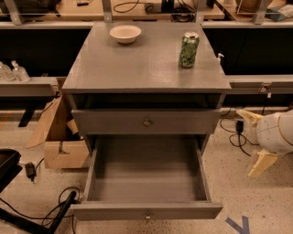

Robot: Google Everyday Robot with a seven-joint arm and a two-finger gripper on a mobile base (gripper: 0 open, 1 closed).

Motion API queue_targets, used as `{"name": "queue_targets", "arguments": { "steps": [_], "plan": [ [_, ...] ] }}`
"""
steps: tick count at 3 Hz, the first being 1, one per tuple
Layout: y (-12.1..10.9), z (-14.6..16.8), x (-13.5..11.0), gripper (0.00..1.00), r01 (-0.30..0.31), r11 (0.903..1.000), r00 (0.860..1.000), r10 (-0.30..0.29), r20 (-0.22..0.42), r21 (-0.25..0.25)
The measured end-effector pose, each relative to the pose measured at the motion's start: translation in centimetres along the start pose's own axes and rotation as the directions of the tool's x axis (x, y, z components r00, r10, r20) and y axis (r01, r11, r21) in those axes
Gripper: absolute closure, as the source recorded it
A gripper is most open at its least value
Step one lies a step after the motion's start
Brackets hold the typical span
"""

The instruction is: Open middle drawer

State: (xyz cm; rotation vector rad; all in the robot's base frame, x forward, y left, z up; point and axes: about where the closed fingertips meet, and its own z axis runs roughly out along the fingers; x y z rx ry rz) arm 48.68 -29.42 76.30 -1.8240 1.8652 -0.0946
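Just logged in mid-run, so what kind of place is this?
Probably a robotics lab or workshop: workbenches strung with cables behind the grey cabinet, a cardboard box on the floor. The pincer hangs open to the cabinet's right.

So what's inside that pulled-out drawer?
Nothing visible: the middle drawer shows only bare grey floor; its back is hidden under the upper drawer. The gripper hangs open beside it.

1. We see our gripper (245,143) at the right edge of the view, low down.
2. Its body is a smooth, rounded white shell.
3. Our two fingers (261,163) are cream-coloured, flat wedges tapering to their tips, and they stand spread wide apart.
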Motion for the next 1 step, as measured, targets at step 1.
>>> {"name": "queue_targets", "arguments": {
  "steps": [1],
  "plan": [
    [0.0,0.0,0.0,0.0,0.0,1.0,1.0,0.0,0.0,0.0]
  ]
}}
